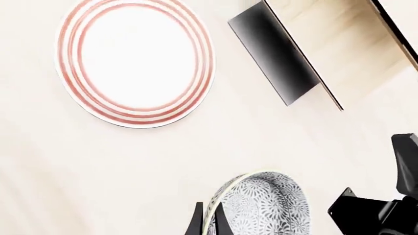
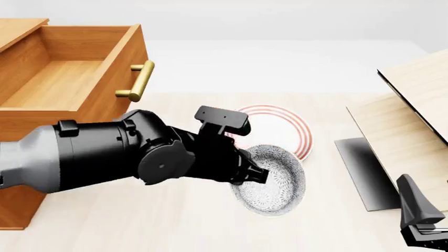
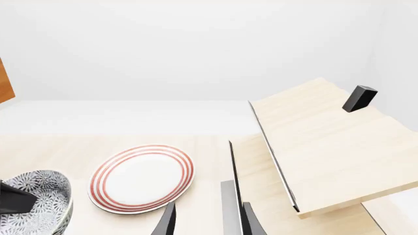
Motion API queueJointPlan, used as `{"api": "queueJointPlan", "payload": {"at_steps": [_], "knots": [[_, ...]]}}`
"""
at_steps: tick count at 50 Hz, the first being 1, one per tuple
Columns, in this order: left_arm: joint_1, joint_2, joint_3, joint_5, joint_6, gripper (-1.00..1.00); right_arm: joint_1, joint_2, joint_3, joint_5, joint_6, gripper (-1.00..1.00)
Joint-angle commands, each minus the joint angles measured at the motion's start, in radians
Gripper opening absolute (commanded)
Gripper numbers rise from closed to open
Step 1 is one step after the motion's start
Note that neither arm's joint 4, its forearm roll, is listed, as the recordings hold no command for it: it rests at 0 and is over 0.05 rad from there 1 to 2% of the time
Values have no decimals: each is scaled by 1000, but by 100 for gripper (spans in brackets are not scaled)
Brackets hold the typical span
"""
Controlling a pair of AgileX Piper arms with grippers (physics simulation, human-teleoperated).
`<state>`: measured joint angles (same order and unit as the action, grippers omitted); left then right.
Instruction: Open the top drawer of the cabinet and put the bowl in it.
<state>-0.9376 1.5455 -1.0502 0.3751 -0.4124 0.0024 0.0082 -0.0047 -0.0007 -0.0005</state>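
The cabinet (image 2: 16, 207) stands at the left, and its top drawer (image 2: 105, 65) is pulled out with its inside bare and its brass handle (image 2: 138, 80) facing the table. The speckled grey-blue bowl (image 2: 276, 184) sits tilted at mid-table, just in front of the red-ringed plate. My left gripper (image 2: 257, 176) is shut on the bowl's near-left rim. In the left wrist view the two fingers (image 1: 196, 223) pinch the rim of the bowl (image 1: 265, 205) between them. My right gripper (image 3: 209, 223) is open and holds nothing, low at the right (image 2: 420, 223).
A flat white plate with red rings (image 2: 284, 128) lies just behind the bowl. A pale wooden structure (image 2: 413, 126) with a dark grey panel (image 2: 364, 170) fills the right side. The left arm's bulky black body spans from the cabinet to the bowl.
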Motion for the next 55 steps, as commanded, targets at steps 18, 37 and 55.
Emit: {"api": "queueJointPlan", "payload": {"at_steps": [18, 37, 55], "knots": [[55, -9, -186, 184, -44, -100, -1, -1, 1, 0, 0, 100], [104, 0, -333, 325, -27, -100, -1, -1, 1, 0, 1, 100], [153, 1, -481, 455, 9, -100, 0, -1, 1, 0, 0, 100]]}}
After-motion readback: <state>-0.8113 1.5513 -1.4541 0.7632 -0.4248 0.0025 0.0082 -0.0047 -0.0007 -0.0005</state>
